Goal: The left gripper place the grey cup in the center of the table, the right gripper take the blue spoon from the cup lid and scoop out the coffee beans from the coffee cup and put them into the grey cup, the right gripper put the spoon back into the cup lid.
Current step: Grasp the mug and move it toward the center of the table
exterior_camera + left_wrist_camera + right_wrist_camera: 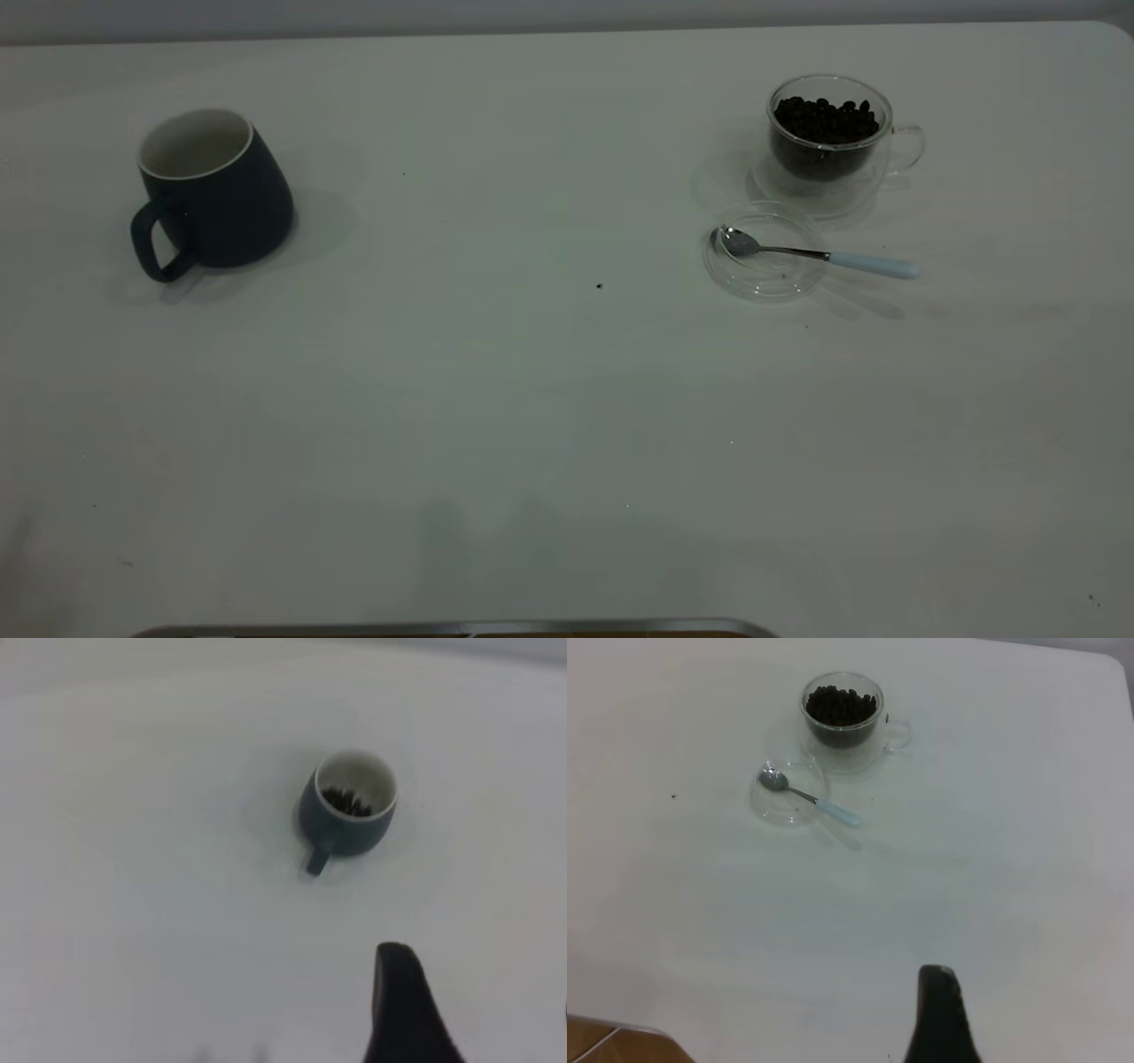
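Observation:
The grey cup (217, 190) stands upright at the table's (532, 399) far left, handle toward the front; in the left wrist view (350, 813) something dark shows at its bottom. The coffee cup (830, 142) holds the coffee beans (827, 120) at the back right. Just in front of it the cup lid (764, 251) carries the blue spoon (819, 255), bowl on the lid and handle pointing right. My left gripper (483, 983) hangs open, well short of the grey cup. My right gripper (1036, 992) is open, far from the spoon (811, 797); one finger (939, 1014) shows. Neither gripper shows in the exterior view.
A tiny dark speck (600, 286) lies near the table's middle. A metal-edged strip (443, 629) runs along the front edge. The table's far right corner (1112, 665) shows in the right wrist view.

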